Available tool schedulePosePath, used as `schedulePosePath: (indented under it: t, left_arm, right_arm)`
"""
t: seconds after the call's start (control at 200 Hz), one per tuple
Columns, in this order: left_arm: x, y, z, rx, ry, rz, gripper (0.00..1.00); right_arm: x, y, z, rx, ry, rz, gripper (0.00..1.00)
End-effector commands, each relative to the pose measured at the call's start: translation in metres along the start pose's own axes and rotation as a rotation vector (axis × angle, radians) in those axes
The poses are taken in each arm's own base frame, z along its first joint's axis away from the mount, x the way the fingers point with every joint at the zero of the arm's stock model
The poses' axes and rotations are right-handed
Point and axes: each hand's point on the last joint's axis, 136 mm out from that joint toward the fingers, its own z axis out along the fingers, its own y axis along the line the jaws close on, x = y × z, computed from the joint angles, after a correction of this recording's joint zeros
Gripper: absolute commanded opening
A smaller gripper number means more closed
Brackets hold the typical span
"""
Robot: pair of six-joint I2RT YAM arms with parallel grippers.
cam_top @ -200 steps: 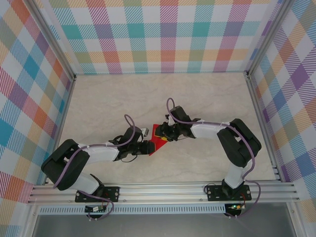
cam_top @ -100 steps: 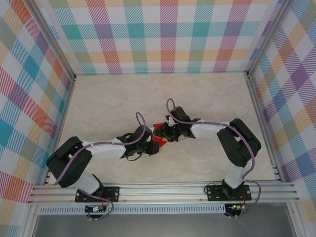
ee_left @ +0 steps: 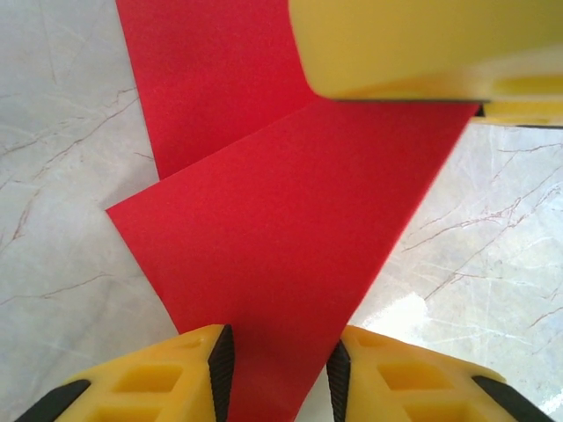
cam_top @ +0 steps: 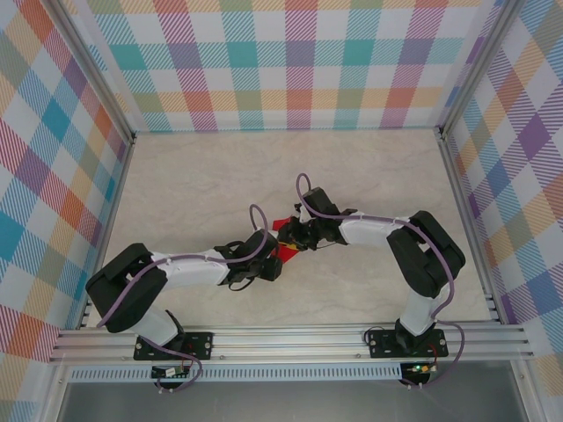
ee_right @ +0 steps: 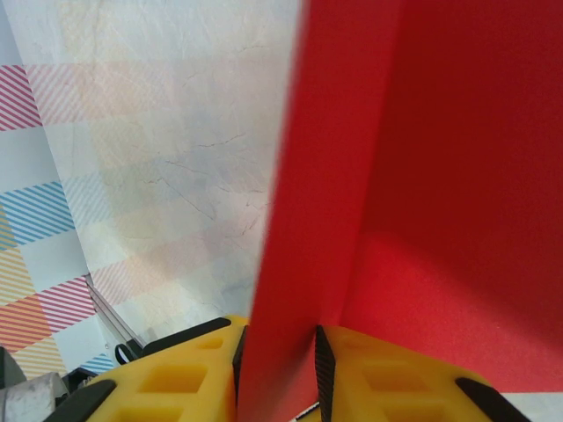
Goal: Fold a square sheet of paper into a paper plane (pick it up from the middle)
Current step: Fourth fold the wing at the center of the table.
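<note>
Top external shows one square sheet of paper [cam_top: 283, 252] between two tools, left [ee_left: 276, 374] and right [ee_right: 280, 369].

No legible text, label or number anywhere.

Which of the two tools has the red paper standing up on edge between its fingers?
The right tool: the red paper rises upright there, but lies flatter at the left tool.
</note>
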Motion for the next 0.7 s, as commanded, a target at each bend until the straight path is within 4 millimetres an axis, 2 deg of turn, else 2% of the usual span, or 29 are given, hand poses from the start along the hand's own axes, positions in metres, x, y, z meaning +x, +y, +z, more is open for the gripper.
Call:
schedulePosePath:
  t: [0.0, 0.14, 0.225, 0.695]
  left_arm:
    - [-0.009, -0.006, -0.011, 0.004, -0.039, 0.037, 0.39]
    - [-0.010, -0.013, -0.019, 0.033, -0.057, 0.061, 0.47]
    - [-0.009, -0.012, -0.021, 0.032, -0.062, 0.070, 0.49]
    - [0.000, -0.004, -0.005, -0.090, -0.040, 0.140, 0.46]
  right_arm:
    - [-0.002, 0.003, 0.002, 0.014, 0.004, 0.003, 0.26]
    - [-0.002, 0.000, 0.000, 0.038, 0.003, 0.020, 0.30]
    - [-0.002, -0.002, -0.001, 0.048, 0.003, 0.032, 0.30]
    - [-0.003, 0.002, 0.000, 0.037, 0.011, 0.042, 0.25]
